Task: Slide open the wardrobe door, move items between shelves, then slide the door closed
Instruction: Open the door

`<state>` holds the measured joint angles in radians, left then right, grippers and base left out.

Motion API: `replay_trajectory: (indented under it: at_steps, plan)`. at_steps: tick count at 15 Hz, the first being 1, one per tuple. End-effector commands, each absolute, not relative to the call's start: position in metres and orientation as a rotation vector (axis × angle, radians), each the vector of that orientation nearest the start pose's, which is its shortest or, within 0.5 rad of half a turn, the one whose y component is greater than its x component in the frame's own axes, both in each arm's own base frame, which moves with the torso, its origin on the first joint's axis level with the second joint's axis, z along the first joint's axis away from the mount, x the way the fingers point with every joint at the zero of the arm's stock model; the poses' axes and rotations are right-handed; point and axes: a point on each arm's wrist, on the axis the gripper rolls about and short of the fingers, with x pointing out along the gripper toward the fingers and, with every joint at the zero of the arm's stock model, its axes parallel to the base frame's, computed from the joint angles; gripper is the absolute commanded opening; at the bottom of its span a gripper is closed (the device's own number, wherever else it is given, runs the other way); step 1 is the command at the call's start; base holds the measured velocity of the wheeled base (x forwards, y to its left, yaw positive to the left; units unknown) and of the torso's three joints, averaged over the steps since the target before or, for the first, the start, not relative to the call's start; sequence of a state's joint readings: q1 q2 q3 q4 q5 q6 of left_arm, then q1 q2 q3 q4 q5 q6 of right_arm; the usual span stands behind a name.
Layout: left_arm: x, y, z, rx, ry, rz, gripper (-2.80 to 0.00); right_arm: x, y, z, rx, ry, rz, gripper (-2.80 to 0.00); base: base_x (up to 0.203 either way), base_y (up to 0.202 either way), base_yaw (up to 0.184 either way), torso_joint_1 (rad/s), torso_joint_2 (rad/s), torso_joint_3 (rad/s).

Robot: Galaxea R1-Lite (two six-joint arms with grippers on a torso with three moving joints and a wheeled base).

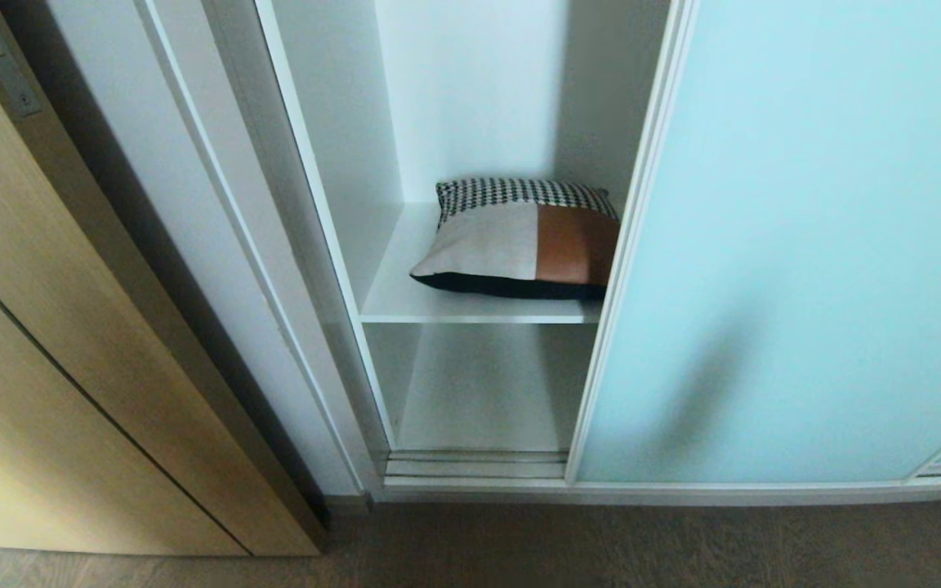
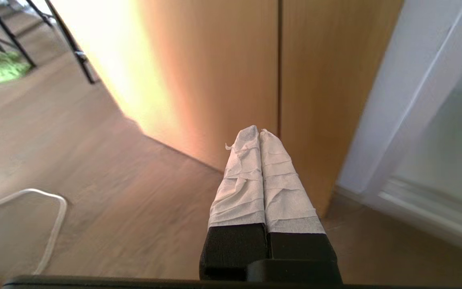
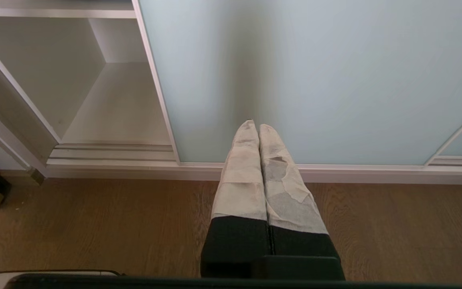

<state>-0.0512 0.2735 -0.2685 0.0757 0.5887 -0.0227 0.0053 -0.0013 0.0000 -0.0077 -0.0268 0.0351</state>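
already open, cushion not yet moved

sliding wardrobe door [image 1: 789, 245] is slid aside; cushion [image 1: 519, 241] lies on the upper shelf [image 1: 405, 298], well beyond both empty, pinched-shut tools: left tool [image 2: 259, 134] faces the wood door [image 2: 215, 72], right tool [image 3: 254, 126] the glass. the shelf move and closing remain.

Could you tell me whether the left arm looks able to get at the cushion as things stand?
Probably yes: the sliding door stands open, leaving most of the cushion exposed on its shelf. The left gripper, shut, is off by the wood door.

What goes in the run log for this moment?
sliding wardrobe door: slid open | patchwork cushion: on upper shelf | left tool: shut, empty | right tool: shut, empty
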Motion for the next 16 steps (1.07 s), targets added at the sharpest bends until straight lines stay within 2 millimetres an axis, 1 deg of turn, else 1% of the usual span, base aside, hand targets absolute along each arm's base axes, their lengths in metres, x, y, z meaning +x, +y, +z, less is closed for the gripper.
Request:
replay_trajectory:
  at_steps: [1,3,4,6,7,9,10,14,16]
  plan:
    - [-0.023,0.013,0.135,0.033,0.067,0.541,-2.8,-0.023,-0.001,0.076,0.035,-0.011,-0.023,-2.8,0.0,0.0,0.0,0.0,0.0,0.0]
    - [-0.026,0.012,0.118,0.038,0.063,0.531,-2.8,-0.023,-0.001,0.076,0.035,-0.01,-0.021,-2.8,0.0,0.0,0.0,0.0,0.0,0.0]
    - [-0.03,0.011,0.109,0.033,0.03,0.486,-2.8,-0.023,-0.001,0.076,0.035,-0.011,-0.021,-2.8,0.0,0.0,0.0,0.0,0.0,0.0]
    - [-0.033,0.006,0.095,0.031,-0.014,0.277,-2.8,-0.023,-0.001,0.076,0.035,-0.011,-0.022,-2.8,0.0,0.0,0.0,0.0,0.0,0.0]
    - [-0.03,0.005,0.087,0.033,0.015,0.203,-2.8,-0.023,-0.001,0.076,0.035,-0.011,-0.022,-2.8,0.0,0.0,0.0,0.0,0.0,0.0]
    - [-0.028,0.001,0.083,0.03,0.032,0.034,-2.8,-0.023,-0.001,0.076,0.035,-0.011,-0.022,-2.8,0.0,0.0,0.0,0.0,0.0,0.0]
    - [-0.026,-0.001,0.076,0.031,0.058,-0.029,-2.8,-0.023,-0.001,0.076,0.035,-0.01,-0.021,-2.8,0.0,0.0,0.0,0.0,0.0,0.0]
    - [-0.025,0.0,0.075,0.043,0.051,-0.025,-2.8,-0.023,-0.001,0.076,0.035,-0.011,-0.022,-2.8,0.0,0.0,0.0,0.0,0.0,0.0]
    - [-0.023,0.0,0.075,0.05,0.008,-0.016,-2.8,-0.023,-0.001,0.076,0.035,-0.011,-0.02,-2.8,0.0,0.0,0.0,0.0,0.0,0.0]
